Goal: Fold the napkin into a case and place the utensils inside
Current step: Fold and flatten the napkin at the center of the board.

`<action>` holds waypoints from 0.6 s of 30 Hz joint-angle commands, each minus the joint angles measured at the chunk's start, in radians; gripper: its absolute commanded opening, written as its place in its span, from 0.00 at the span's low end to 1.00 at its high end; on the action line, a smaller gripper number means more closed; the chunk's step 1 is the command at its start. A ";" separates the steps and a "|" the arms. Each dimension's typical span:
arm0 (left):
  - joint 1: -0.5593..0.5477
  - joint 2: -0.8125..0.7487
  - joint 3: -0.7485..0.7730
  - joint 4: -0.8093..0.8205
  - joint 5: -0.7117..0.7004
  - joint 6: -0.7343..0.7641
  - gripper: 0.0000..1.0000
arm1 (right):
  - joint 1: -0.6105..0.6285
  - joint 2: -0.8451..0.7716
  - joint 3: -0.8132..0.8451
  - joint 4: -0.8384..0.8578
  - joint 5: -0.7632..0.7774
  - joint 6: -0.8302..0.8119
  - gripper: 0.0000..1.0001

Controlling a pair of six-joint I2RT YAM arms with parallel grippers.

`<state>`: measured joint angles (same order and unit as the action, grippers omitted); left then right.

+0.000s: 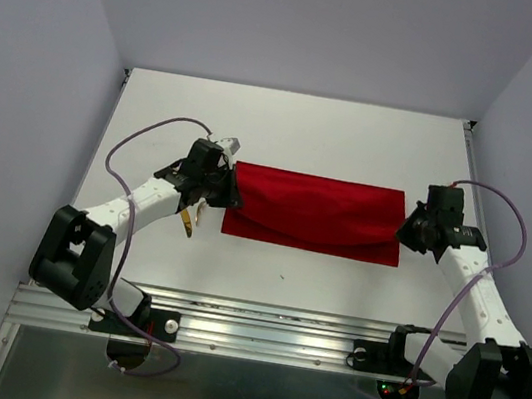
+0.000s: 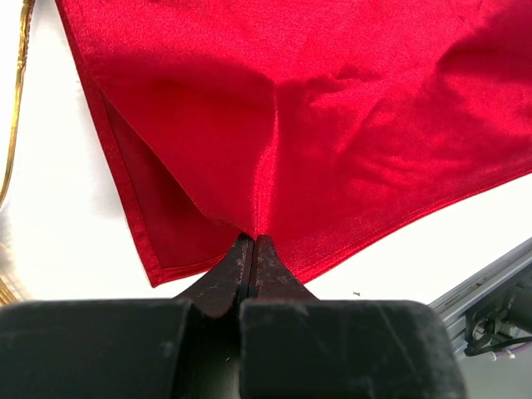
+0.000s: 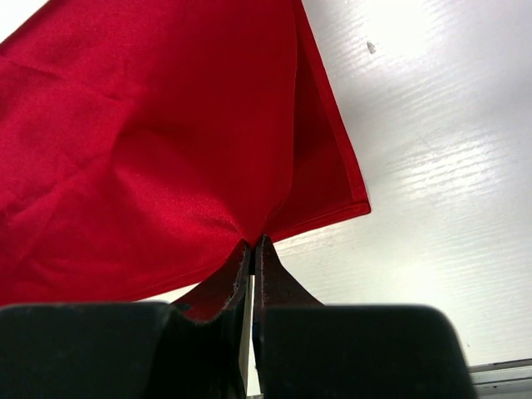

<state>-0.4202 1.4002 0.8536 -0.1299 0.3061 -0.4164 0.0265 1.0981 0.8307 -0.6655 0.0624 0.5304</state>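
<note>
We count one white table (image 1: 357, 138), one red napkin (image 1: 315, 212), two arms, and two grippers. The napkin is held up as a long folded rectangle across the middle of the table, between the two grippers. Of the utensils (image 1: 188, 220) we see only gold metal poking out from under the left arm, just beside the napkin's left end. We cannot count the pieces.

Only the top view shows the whole napkin, and in it the upper layer's near edge sags in a curve between the two ends. The left wrist view shows the napkin (image 2: 332, 125) as two layers parted near the corner, with a thin gold edge (image 2: 12, 133) on the table (image 2: 58, 208) at the far left. The right wrist view shows the napkin (image 3: 150, 150) with a lower layer's hem jutting past the upper one over the bare table (image 3: 432, 208).

The left gripper (image 2: 252, 241) is clenched, pinching a puckered ridge of napkin at its left end (image 1: 230, 192). The right gripper (image 3: 253, 245) is likewise clamped on gathered cloth at the right end (image 1: 405, 232), with only a sliver of gap behind the fingertips.
</note>
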 commanded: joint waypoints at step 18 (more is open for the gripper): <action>-0.032 -0.135 -0.082 0.050 -0.053 -0.068 0.00 | -0.005 -0.057 -0.039 -0.037 0.020 0.117 0.01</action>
<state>-0.4385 1.2751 0.8104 -0.1017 0.2764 -0.4675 0.0265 1.0618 0.8131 -0.7151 0.0719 0.6189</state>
